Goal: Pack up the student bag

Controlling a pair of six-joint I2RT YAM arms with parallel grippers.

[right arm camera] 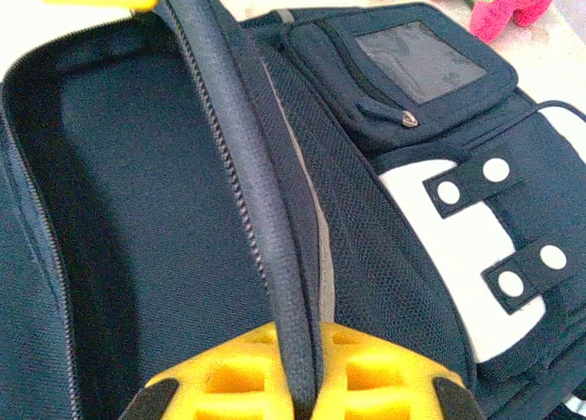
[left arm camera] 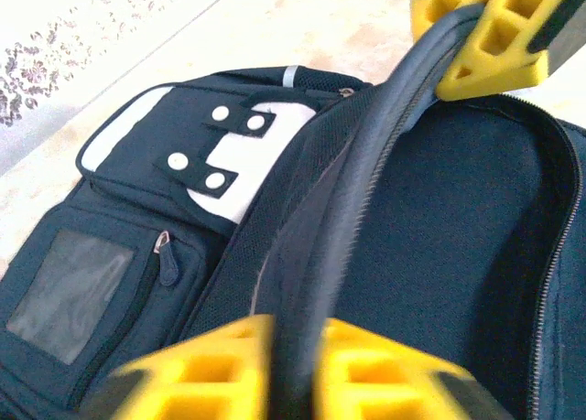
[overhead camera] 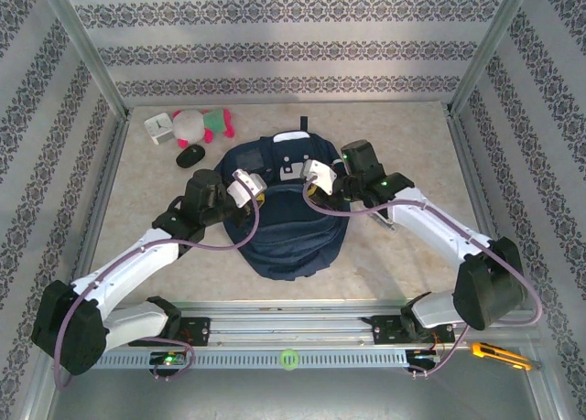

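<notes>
Top external view: the bag [overhead camera: 288,223] is being held open on the worktop [overhead camera: 412,136], its rim being clamped by the left tool [overhead camera: 255,191] and right tool [overhead camera: 309,177]; nothing packed yet, plush toy [overhead camera: 203,124] being left outside.

White left arm [overhead camera: 128,264] and right arm [overhead camera: 430,220], black joints, purple cables, yellow gripper fingers [right arm camera: 229,376].

Navy bag [overhead camera: 284,232] with a white patch [right arm camera: 458,242]; yellow end effector fingers [right arm camera: 229,382]; pink-and-green plush [overhead camera: 215,121]; grey floral-striped walls [overhead camera: 275,54]; mottled beige bench [overhead camera: 403,255].
</notes>
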